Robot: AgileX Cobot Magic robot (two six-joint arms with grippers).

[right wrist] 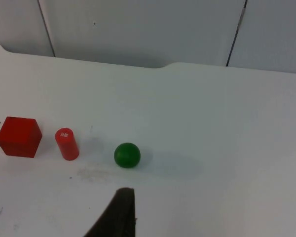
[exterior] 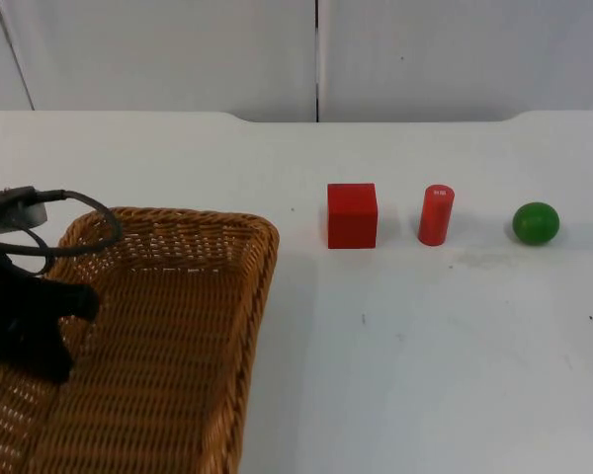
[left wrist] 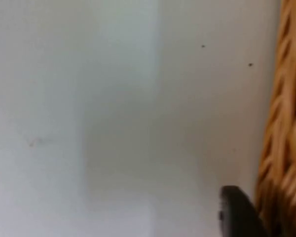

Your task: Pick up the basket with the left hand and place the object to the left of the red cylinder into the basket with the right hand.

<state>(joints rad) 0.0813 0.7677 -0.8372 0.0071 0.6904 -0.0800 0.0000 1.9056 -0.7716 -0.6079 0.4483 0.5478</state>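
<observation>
On the white table (exterior: 425, 355), a red cube (exterior: 352, 215) stands just to the left of the upright red cylinder (exterior: 436, 214), the two apart; a green ball (exterior: 536, 223) lies further right, so that the three form a row parallel to the grey partition wall (exterior: 178, 54). Right wrist view: the same row, cube (right wrist: 18, 137), cylinder (right wrist: 67, 143), ball (right wrist: 127, 155), with one black fingertip of the right gripper (right wrist: 119, 213) raised above the table, near the ball and well apart from the cube; its opening cannot be judged. Well to the left of the cube sits the wicker basket (exterior: 193, 326). The left gripper (exterior: 30, 326) is at the basket's left rim; whether it is spread or clamped on the weave cannot be told. Left wrist view: basket wall (left wrist: 281, 148) just beside a dark fingertip (left wrist: 237, 212), bare table alongside
</observation>
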